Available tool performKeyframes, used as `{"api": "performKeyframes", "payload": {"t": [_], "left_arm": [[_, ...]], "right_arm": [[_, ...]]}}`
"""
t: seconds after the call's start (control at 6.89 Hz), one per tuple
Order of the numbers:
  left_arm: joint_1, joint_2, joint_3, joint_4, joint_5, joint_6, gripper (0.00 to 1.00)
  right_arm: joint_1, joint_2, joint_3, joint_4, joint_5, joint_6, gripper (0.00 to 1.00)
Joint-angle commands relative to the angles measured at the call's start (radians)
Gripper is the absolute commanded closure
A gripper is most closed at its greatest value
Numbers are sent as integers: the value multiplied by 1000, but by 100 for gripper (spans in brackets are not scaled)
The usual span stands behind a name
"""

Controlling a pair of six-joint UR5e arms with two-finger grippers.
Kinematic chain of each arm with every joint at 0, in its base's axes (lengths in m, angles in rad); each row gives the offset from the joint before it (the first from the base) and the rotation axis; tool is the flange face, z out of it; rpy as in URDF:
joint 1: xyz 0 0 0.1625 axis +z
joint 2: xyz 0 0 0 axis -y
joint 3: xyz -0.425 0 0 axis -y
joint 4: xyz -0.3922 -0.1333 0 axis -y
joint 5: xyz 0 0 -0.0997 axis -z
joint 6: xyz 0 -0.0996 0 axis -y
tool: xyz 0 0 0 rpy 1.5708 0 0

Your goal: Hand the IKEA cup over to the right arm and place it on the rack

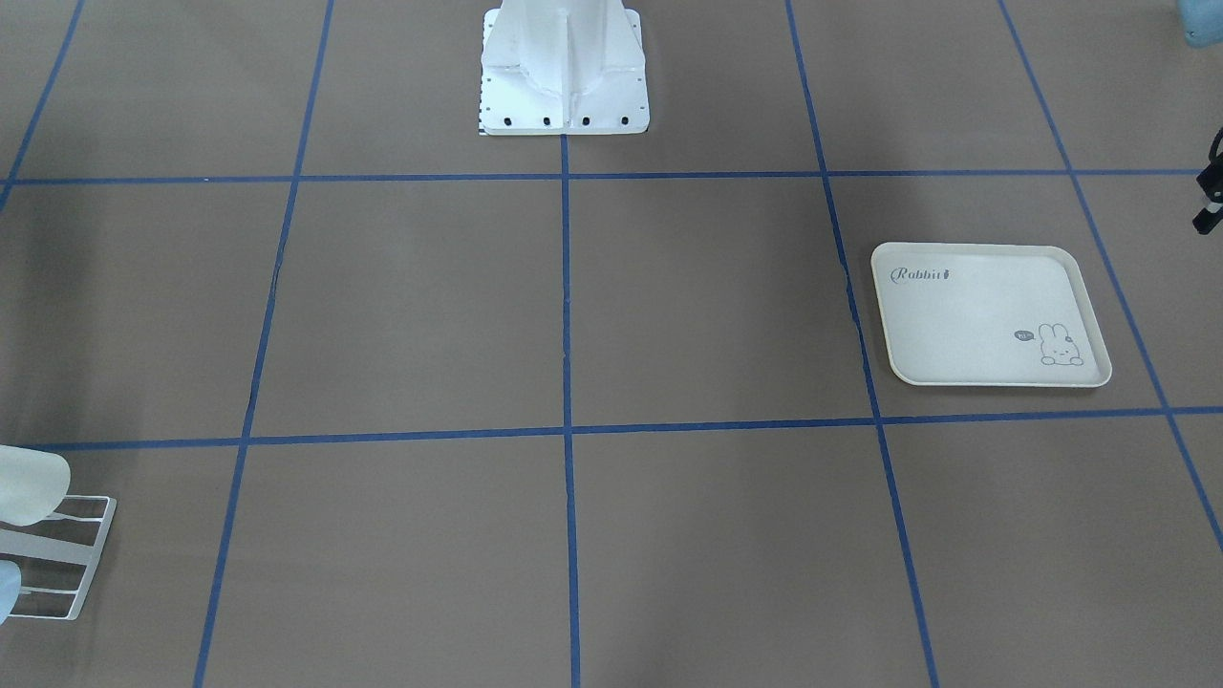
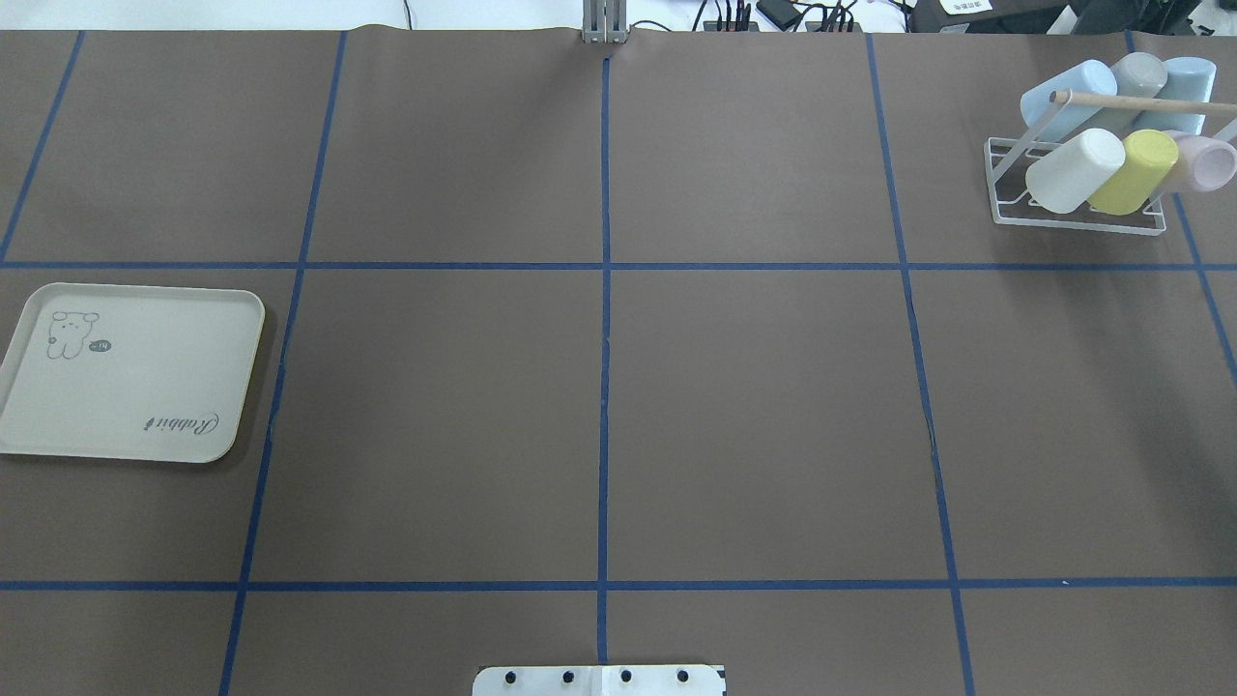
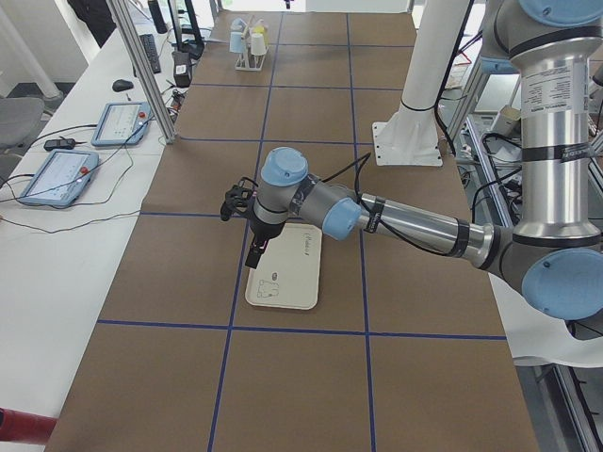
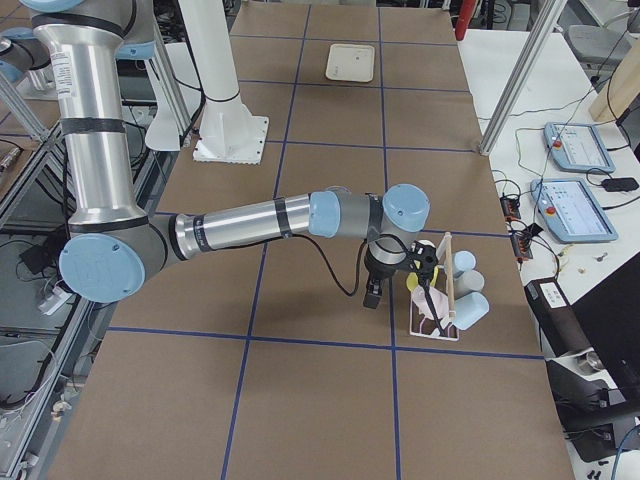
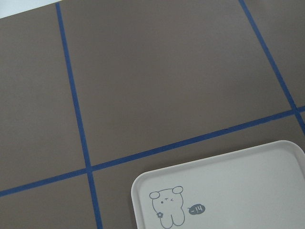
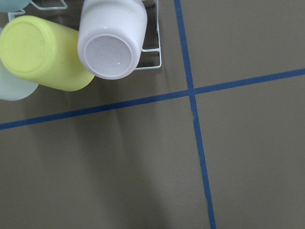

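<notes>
Worryingly, the right gripper (image 4: 424, 270) beside the rack (image 2: 1073, 225) could knock cups (image 2: 1133, 172) loose; its jaws, and the left gripper's (image 3: 230, 205), I cannot tell.

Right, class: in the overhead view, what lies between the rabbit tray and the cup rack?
Only bare brown table crossed by blue tape lines lies between the tray and the rack; the overhead view shows the whole stretch.

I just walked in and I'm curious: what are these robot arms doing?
Neither arm seems to carry a cup. The left arm hangs over the empty rabbit tray. The right arm is next to the white rack, which holds six cups. I can't tell if their jaws are open.
</notes>
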State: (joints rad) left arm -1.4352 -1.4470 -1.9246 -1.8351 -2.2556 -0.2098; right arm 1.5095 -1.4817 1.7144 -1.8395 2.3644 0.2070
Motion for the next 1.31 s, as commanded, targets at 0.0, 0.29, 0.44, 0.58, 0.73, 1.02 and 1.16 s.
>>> {"api": "performKeyframes", "payload": {"t": [0.0, 0.29, 0.44, 0.58, 0.73, 1.02, 1.16], "left_arm": [[-42, 46, 15, 16, 1, 102, 0], [-79, 85, 47, 14, 1, 122, 0], [-100, 88, 103, 28, -1, 195, 0], [-103, 83, 131, 142, -1, 208, 0], [-123, 97, 112, 193, -2, 220, 0], [-142, 82, 101, 197, -6, 219, 0], [-142, 74, 75, 192, -1, 220, 0]], "right_arm": [[0, -11, -2, 0, -2, 0, 0], [0, -19, -6, 0, -2, 0, 0], [0, -25, -6, 2, -1, 0, 0], [0, -31, -2, 2, -1, 0, 0], [0, -31, -1, 2, -1, 0, 0], [0, -31, -2, 2, -1, 0, 0], [0, -31, -1, 2, -1, 0, 0]]}}
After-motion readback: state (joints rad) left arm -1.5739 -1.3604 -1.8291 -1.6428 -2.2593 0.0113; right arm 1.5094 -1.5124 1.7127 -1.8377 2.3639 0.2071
